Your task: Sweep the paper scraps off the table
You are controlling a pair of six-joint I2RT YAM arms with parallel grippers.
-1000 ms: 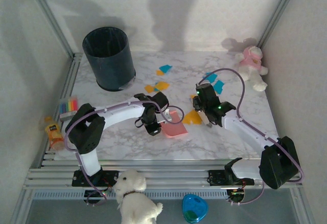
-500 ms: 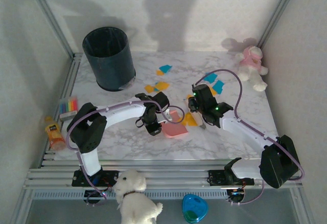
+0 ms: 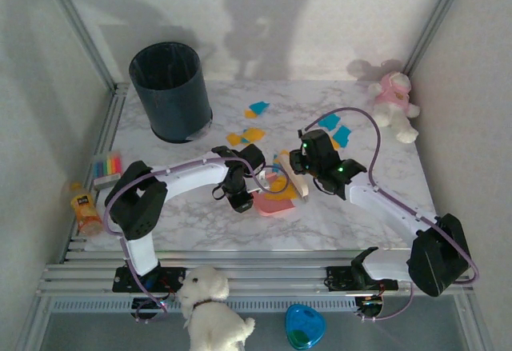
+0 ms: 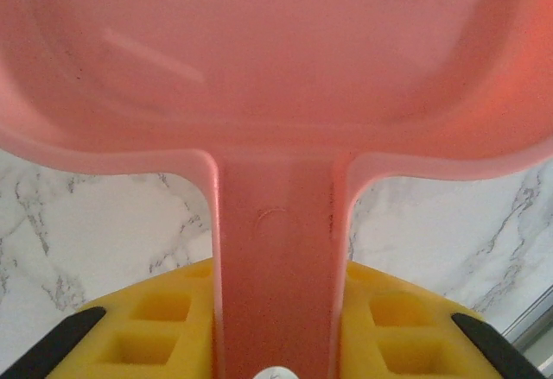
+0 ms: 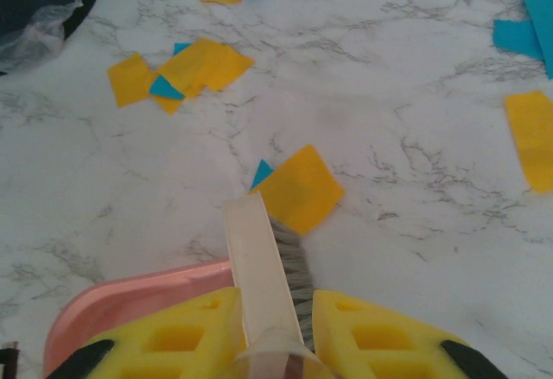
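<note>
Here, the left jaws are clenched on the handle of the pink dustpan [image 4: 276, 94], which sits on the marbled counter [image 3: 352, 223] with its mouth turned toward the right arm [image 3: 384, 207]. The right jaws are clenched on the pale handle of a brush [image 5: 263, 267], just to the right of the dustpan. The brush bristles rest against a yellow scrap [image 5: 298, 187], and a small teal bit [image 5: 262, 173] touches that scrap's left edge.

In the overhead view this yellow scrap appears to lie just beyond the dustpan, but the arms partly cover it. The remaining paper scraps [image 3: 252, 134] lie on the counter beyond the dustpan:
- a yellow and teal cluster [image 5: 194, 68] behind it to the left;
- teal pieces [image 3: 336, 129] behind it to the right.

A dark bin [image 3: 170, 91] stands well beyond the dustpan, at the far left.
</note>
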